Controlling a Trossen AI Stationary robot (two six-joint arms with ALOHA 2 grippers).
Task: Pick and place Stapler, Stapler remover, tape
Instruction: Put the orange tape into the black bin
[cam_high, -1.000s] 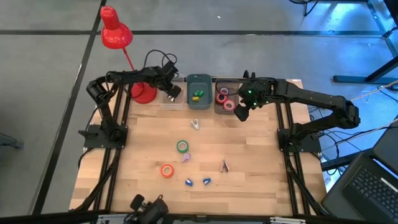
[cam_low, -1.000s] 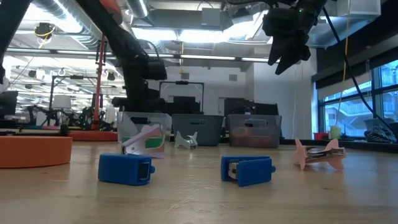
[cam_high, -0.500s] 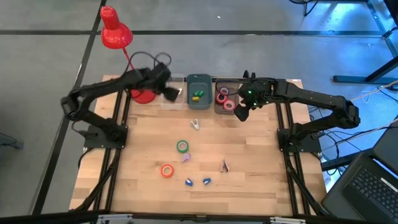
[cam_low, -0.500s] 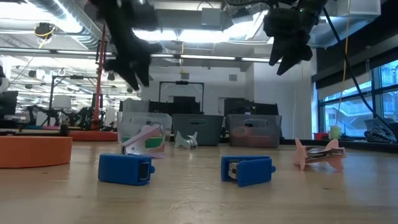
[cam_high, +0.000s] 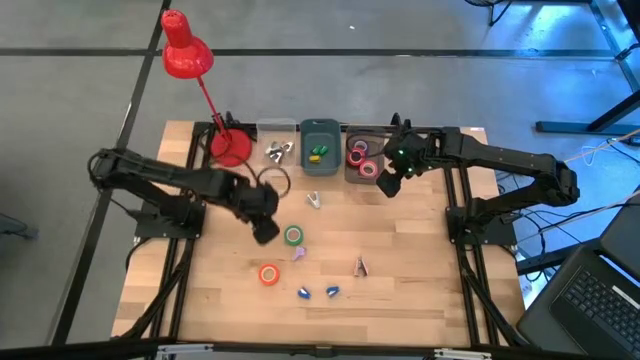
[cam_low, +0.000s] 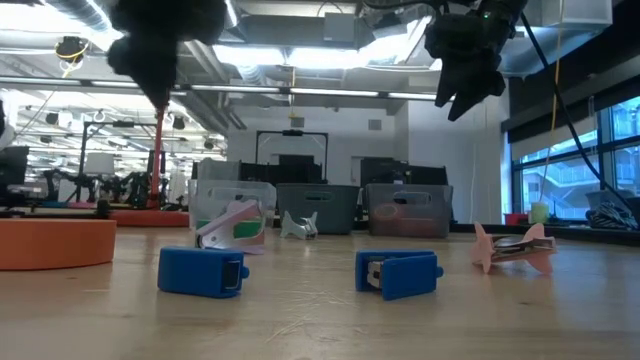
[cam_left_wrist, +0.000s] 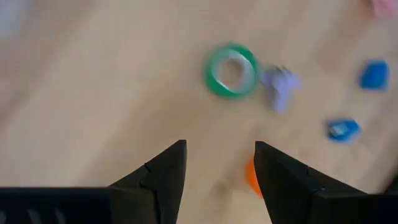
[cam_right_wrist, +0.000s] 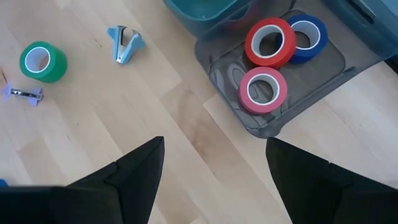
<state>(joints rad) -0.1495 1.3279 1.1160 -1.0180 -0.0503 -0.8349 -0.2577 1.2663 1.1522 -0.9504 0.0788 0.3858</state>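
Note:
My left gripper (cam_high: 265, 232) (cam_left_wrist: 217, 146) is open and empty above the middle of the table, just left of the green tape ring (cam_high: 293, 236) (cam_left_wrist: 231, 70), which lies flat. An orange tape ring (cam_high: 268, 274) lies flat nearer the near edge. A purple staple remover (cam_high: 298, 254), a pink one (cam_high: 360, 266) and a light blue one (cam_high: 314, 200) lie on the wood, and two blue staplers (cam_high: 303, 293) (cam_high: 332, 291) sit near the near edge. My right gripper (cam_high: 385, 185) (cam_right_wrist: 214, 140) is open and empty, raised beside the grey bin (cam_high: 349, 173).
Three bins stand in a row at the far edge: a clear one (cam_high: 264, 158) with staple removers, a teal one (cam_high: 320, 126) with green and yellow pieces, and the grey one, which holds red, pink and blue tape rings (cam_right_wrist: 264, 87). A red lamp's base (cam_high: 230, 148) stands far left.
My left arm has swung from over the clear bin at the far edge toward the near edge and up, ending beside the green tape ring. My right arm has kept still. No object on the table has moved.

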